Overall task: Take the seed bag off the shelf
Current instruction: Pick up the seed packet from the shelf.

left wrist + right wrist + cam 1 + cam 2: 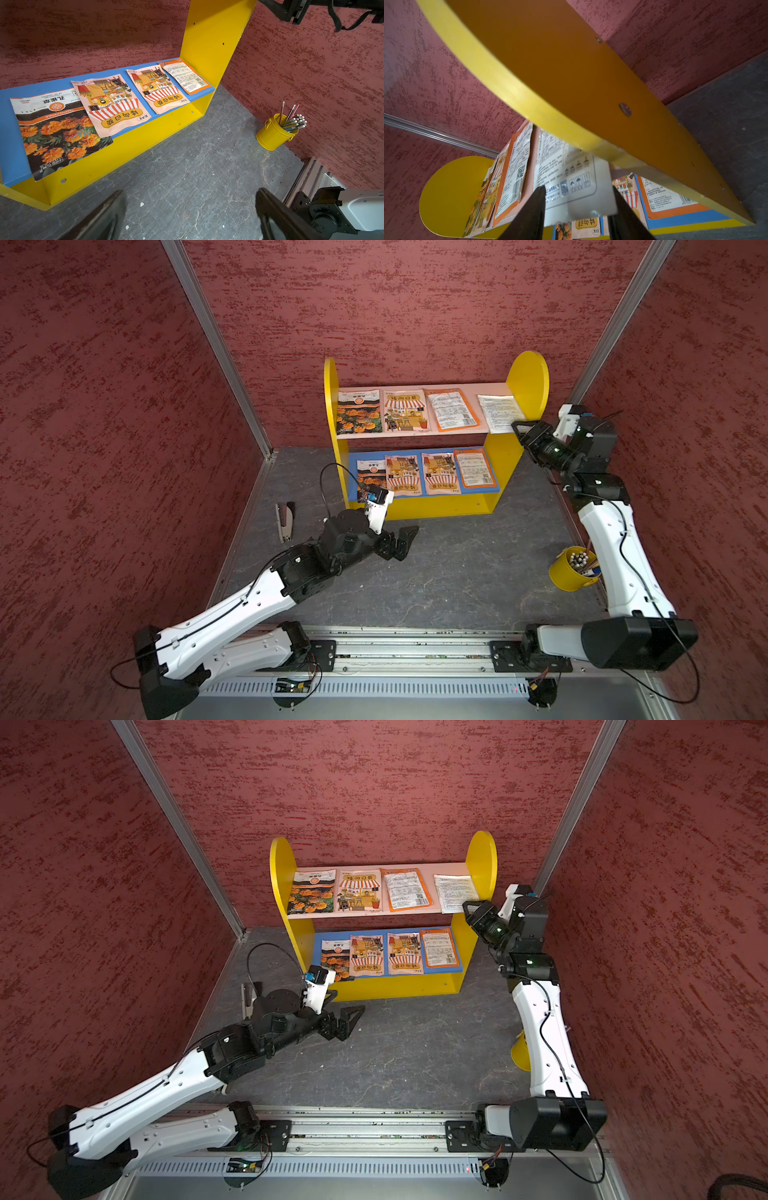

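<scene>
Four packets lie flat on the pale pink upper board (491, 387) of the shelf (528, 381), and the white seed bag (498, 412) is the one at the right end, just beside the yellow side panel, with its near edge overhanging the front of the board. My right end effector (516, 425) is at that overhanging corner. In the right wrist view its two dark fingers (534, 205) stand partly apart on either side of the bag's printed corner, and I cannot tell whether they press on it. On the same board, leftward from the white bag, lie an orange-bordered packet (451, 408), a shopfront packet (405, 410) and a marigold packet (359, 412). Four more packets cover the blue lower board (353, 472). My left end effector (405, 543) hovers high over the grey tabletop (457, 580) in front of the shelf's left end, released, its fingers spread wide. A yellow bucket of pencils (571, 570) stands on the tabletop by my right arm, and a stapler (284, 520) lies near the left wall.
</scene>
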